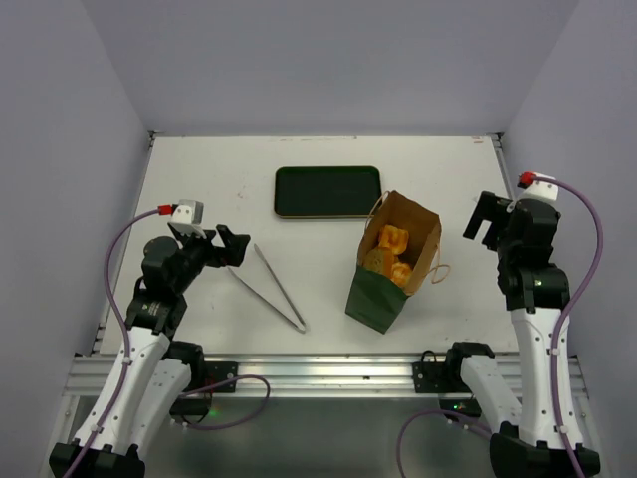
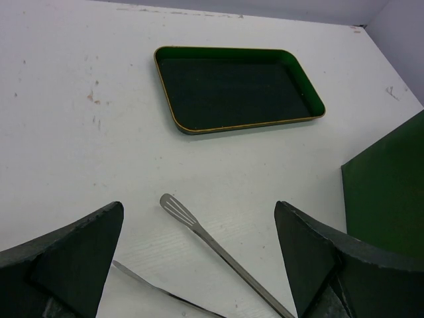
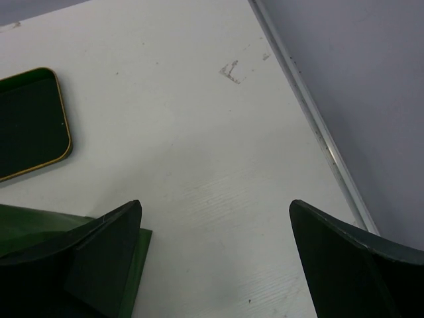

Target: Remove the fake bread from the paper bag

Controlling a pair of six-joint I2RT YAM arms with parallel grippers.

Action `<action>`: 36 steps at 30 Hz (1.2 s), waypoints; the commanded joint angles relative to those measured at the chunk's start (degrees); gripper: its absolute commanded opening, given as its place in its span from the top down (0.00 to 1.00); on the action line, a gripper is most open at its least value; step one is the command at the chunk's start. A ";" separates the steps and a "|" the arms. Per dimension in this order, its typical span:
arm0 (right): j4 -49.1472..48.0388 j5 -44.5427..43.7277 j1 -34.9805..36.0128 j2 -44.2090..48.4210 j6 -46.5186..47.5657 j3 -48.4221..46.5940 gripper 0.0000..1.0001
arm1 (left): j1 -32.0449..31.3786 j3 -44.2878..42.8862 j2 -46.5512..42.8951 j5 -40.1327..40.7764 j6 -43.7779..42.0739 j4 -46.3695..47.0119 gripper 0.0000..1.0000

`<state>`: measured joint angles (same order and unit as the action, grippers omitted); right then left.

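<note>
The paper bag (image 1: pixel 383 289) stands right of centre, dark green outside and brown inside, its mouth open toward the back. Orange-yellow fake bread (image 1: pixel 392 254) fills its opening. In the left wrist view a green side of the paper bag (image 2: pixel 387 185) shows at the right edge. A green strip of the paper bag (image 3: pixel 40 222) also reaches into the right wrist view at lower left. My left gripper (image 1: pixel 231 249) is open left of the bag, above the metal tongs. My right gripper (image 1: pixel 482 219) is open to the right of the bag, holding nothing.
Metal tongs (image 1: pixel 277 289) lie open in a V between my left gripper and the bag, seen close up as tongs (image 2: pixel 218 248). A flat dark green tray (image 1: pixel 327 191) rests behind the bag. The table's right rail (image 3: pixel 311 119) runs beside my right gripper.
</note>
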<state>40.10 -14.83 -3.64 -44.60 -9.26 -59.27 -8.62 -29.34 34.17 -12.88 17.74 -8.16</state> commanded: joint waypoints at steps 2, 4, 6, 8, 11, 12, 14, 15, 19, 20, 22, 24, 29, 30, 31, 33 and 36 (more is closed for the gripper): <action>1.65 5.50 0.04 0.56 1.95 -3.57 0.01 | 0.45 -0.01 -0.25 -1.35 -1.39 2.36 0.00; 2.18 12.43 0.04 1.35 7.46 -4.28 0.01 | 0.45 -0.01 -0.16 -1.35 -1.30 2.36 0.00; 2.79 19.36 0.04 3.63 13.44 -4.37 0.01 | 0.45 0.07 -0.25 -1.35 -1.39 2.36 0.00; 4.55 29.22 0.04 5.56 19.79 -5.24 0.01 | 0.45 -0.01 -0.25 -1.35 -1.30 2.36 0.00; 7.62 33.54 0.04 5.58 22.87 -8.14 0.01 | 0.45 -0.01 -0.16 -1.35 -1.30 2.36 0.00; 8.50 34.42 0.04 5.49 24.10 -8.84 0.01 | 0.45 -0.01 0.01 -1.35 -1.39 2.36 0.00; 10.17 34.17 0.04 5.31 25.60 -10.69 0.01 | 0.45 -0.01 0.10 -1.35 -1.39 2.36 0.00; 10.61 33.90 0.04 5.22 25.87 -11.04 0.01 | 0.45 0.07 0.10 -1.35 -1.39 2.36 0.00; 13.95 39.33 0.04 5.22 30.07 -11.75 0.01 | 0.45 -0.01 -0.07 -1.09 -1.30 2.36 0.00; 14.39 41.96 0.04 5.31 30.61 -11.58 0.01 | 0.45 -0.01 0.02 -1.18 -1.39 2.36 0.00; 12.99 42.51 0.04 5.66 28.16 -10.88 0.01 | 0.45 -0.01 -0.07 -1.18 -1.39 2.36 0.00; 12.29 44.62 0.04 4.88 23.80 -11.05 0.01 | 0.45 -0.01 -0.07 -1.18 -1.39 2.36 0.00; 9.91 39.01 0.04 -1.00 4.65 -14.38 0.01 | 0.45 -0.01 -0.25 -1.27 -1.39 2.36 0.00; 9.91 38.83 0.12 -2.06 2.60 -15.00 0.01 | 0.45 -0.01 -0.25 -1.27 -1.39 2.36 0.00; 10.00 38.56 0.04 -2.85 0.14 -15.87 0.01 | 0.45 -0.01 -0.33 -1.27 -1.39 2.36 0.00; 10.61 39.17 0.12 -4.70 -5.21 -16.32 0.01 | 0.45 -0.10 -0.51 -1.27 -1.39 2.36 0.00; 12.10 38.74 0.04 -5.41 -9.80 -16.76 0.01 | 0.45 -0.10 -0.60 -1.26 -1.39 2.36 0.00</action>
<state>51.77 24.84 -3.60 -50.00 -8.49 -73.60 -8.62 -29.34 34.04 -13.15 17.72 -8.14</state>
